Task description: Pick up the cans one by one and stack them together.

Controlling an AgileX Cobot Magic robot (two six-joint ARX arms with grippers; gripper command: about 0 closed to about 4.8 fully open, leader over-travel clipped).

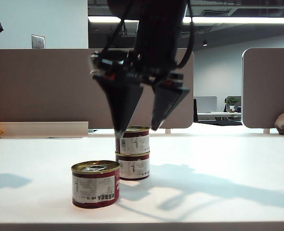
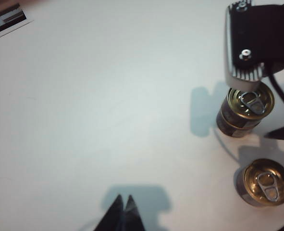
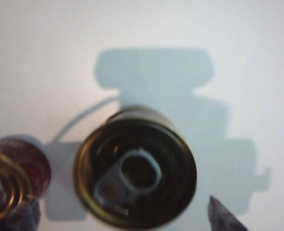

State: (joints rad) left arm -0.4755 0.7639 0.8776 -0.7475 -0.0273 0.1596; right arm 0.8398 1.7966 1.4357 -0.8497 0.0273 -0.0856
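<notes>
Hovering just above a stack of two cans near the middle of the white table [image 1: 228, 202], my right gripper [image 1: 137, 129] has its jaws spread wide on either side of the top can [image 1: 133, 140], holding nothing, with that can sitting squarely on the bottom can [image 1: 133, 166]. A third can [image 1: 95, 184] stands alone on the table, nearer and a little to the left of the stack, not touching it. My left gripper [image 2: 123, 211] hangs over bare table well to the left of the cans, its fingertips pressed together and empty.
</notes>
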